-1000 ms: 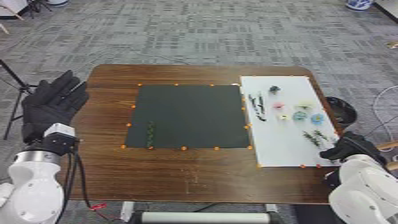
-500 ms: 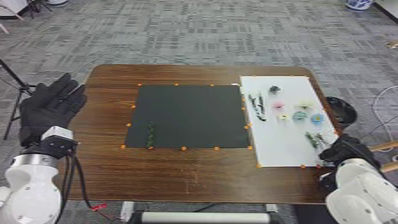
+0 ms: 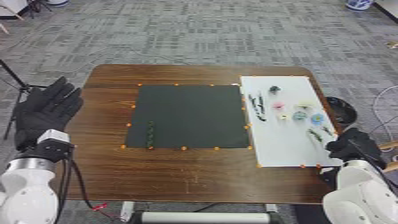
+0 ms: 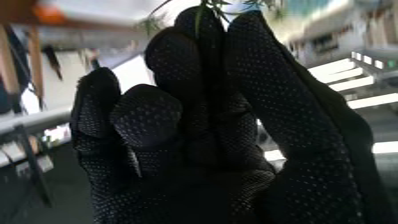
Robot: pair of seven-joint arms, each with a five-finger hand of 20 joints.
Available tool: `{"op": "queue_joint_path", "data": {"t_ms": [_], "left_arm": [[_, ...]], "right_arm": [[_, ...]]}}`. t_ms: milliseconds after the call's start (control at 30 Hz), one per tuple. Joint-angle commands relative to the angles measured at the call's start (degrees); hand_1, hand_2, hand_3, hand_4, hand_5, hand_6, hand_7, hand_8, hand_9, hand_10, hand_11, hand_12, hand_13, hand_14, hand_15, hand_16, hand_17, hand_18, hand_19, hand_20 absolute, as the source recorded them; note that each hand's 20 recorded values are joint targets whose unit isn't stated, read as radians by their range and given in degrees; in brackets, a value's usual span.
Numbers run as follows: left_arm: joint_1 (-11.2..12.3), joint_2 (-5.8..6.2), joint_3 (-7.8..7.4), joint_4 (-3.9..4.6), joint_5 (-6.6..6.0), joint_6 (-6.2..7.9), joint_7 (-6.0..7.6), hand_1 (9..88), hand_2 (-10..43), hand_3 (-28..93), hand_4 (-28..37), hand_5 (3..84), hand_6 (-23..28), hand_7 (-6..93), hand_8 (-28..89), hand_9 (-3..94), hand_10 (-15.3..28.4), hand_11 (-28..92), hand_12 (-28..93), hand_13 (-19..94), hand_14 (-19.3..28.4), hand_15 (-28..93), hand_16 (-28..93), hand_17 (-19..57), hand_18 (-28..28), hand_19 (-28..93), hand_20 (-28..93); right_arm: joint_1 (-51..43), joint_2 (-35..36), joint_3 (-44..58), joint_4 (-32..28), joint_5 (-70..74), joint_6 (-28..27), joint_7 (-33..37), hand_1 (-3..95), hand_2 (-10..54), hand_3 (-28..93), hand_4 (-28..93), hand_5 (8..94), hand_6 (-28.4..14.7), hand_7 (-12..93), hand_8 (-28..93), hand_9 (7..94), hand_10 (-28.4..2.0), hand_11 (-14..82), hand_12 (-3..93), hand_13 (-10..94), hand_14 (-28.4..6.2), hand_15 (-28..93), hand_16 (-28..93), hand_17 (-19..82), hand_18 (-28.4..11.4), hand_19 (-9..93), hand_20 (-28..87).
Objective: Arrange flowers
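In the head view my right hand [image 3: 354, 146] is at the white board's [image 3: 277, 152] lower right edge. In the right wrist view, the thumb and fingers of my right hand [image 4: 200, 165] pinch a thin green sprig [image 4: 213, 6] at their tips. Another green sprig [image 3: 314, 135] lies just left of that hand. Farther up the white board are pink [image 3: 278, 105], pale [image 3: 305, 106], teal [image 3: 299, 115] and blue [image 3: 317, 118] flowers. A dark green stem [image 3: 150, 135] lies on the black board [image 3: 188, 112]. My left hand [image 3: 44, 112] is open left of the table.
Dark slender pieces [image 3: 258, 106] lie along the white board's left part, with a small dark flower [image 3: 274, 89] near its top. Orange markers line both boards on the brown table [image 3: 191, 175]. A black bin [image 3: 341, 111] stands beyond the table's right edge.
My right hand has moved in over the sprigs and then back slightly right. The sprig nearest it has shifted right, away from the other. My left hand has drifted slightly down and left.
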Motion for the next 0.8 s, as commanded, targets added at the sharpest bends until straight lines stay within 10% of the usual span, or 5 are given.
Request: {"op": "queue_joint_path", "data": {"t_ms": [33, 800], "left_arm": [[3.4, -2.47, -1.28, -1.29, 0.08, 0.86, 0.93, 25.5, 15.8, 75, -28.3, 45.5, 10.3, 10.7, -8, 34.8, 16.4, 22, 11, 26, 15.9, 28, -4, -6.4, 15.7, 37, 10], [6.7, -5.95, -2.44, -2.54, 0.05, 1.89, 2.38, 25.7, 16.0, 75, -28.3, 45.5, 10.2, 10.8, -8, 34.8, 16.3, 22, 11, 26, 15.8, 28, -5, -6.4, 15.7, 37, 10]], "right_arm": [[2.6, 2.6, -2.6, -4.1, -4.3, 6.7, -2.0, 50.8, -6.8, 69, -19, 72.3, -2.0, 42, 20, 72.2, -12.9, 43.1, 49.9, 70, -11.1, 75, 40, 37, -24.5, 83, 36], [47.4, -6.9, -45.2, 10.2, 15.2, 2.5, -17.6, 48.5, -6.2, 70, -17, 72.0, -1.6, 44, 21, 72.6, -12.8, 45.5, 49.6, 71, -11.0, 75, 40, 37, -24.0, 84, 37]]}}
